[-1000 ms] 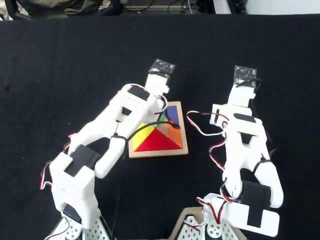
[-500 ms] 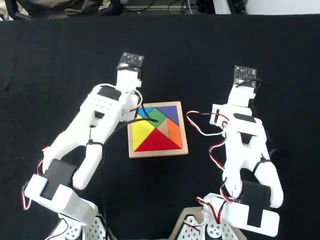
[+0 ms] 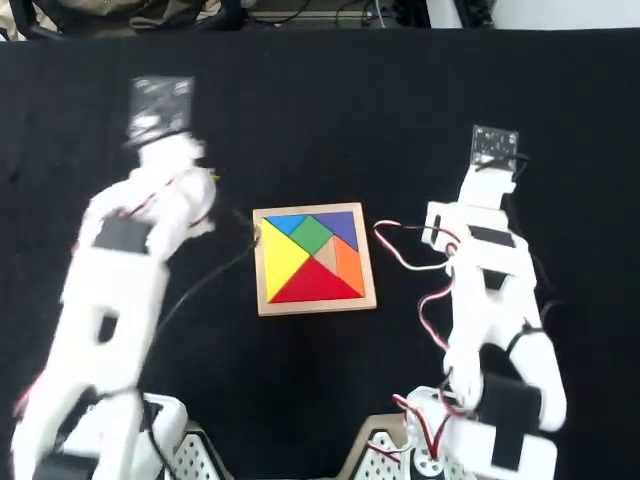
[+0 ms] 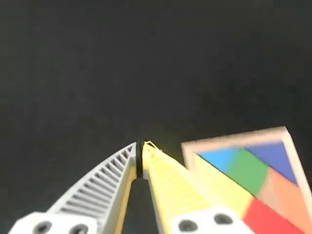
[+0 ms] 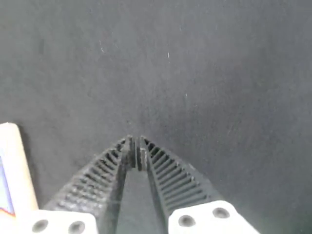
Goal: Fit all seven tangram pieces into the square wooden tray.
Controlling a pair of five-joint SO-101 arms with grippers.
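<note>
Yellow and white ribs of my left tool (image 4: 142, 146) sit pressed together on nothing, near the wooden tray (image 4: 234, 137) — no piece left to carry, I judge. My right tool (image 5: 135, 148), also pressed together, hangs over bare worktop (image 5: 195, 58). Between them the tangram pieces (image 3: 312, 262) lie flush inside the tray.

The square wooden tray (image 3: 316, 308) is laid flat on the black tabletop (image 3: 420, 90). Fitted inside it are a yellow triangle (image 3: 279, 258), a red triangle (image 3: 315, 286), a light blue triangle (image 3: 287, 223), a green square (image 3: 313, 235), a dark blue piece (image 3: 344, 229) and an orange piece (image 3: 348, 263). A tan patch (image 3: 326, 258) at the middle is possibly the seventh piece.
</note>
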